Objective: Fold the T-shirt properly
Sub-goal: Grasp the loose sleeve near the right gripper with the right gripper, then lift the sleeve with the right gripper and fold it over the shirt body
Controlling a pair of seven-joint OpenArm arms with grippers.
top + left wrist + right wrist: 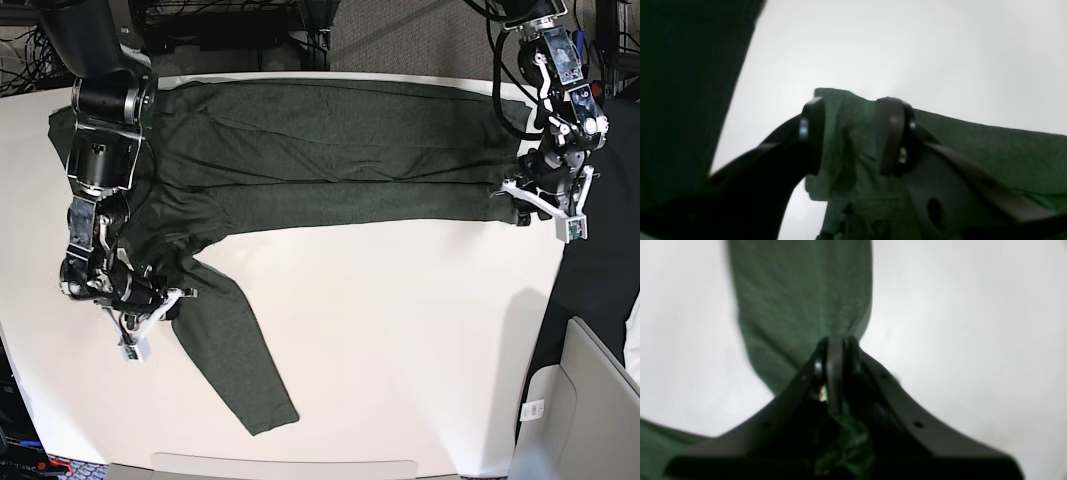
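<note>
One shirt, one table, two arms, two grippers.

A single dark green T-shirt with two long sleeves lies on one white table; one sleeve runs toward the near edge, and the other cannot be made out separately. Two black robot arms stand over it, one at each side, each ending in one two-fingered gripper: the left gripper and the right gripper. One grey box-like thing sits beyond the table's corner, with one small white label on it.

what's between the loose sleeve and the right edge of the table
Nothing: in the base view, bare white table runs from the sleeve of the shirt to that edge.
</note>
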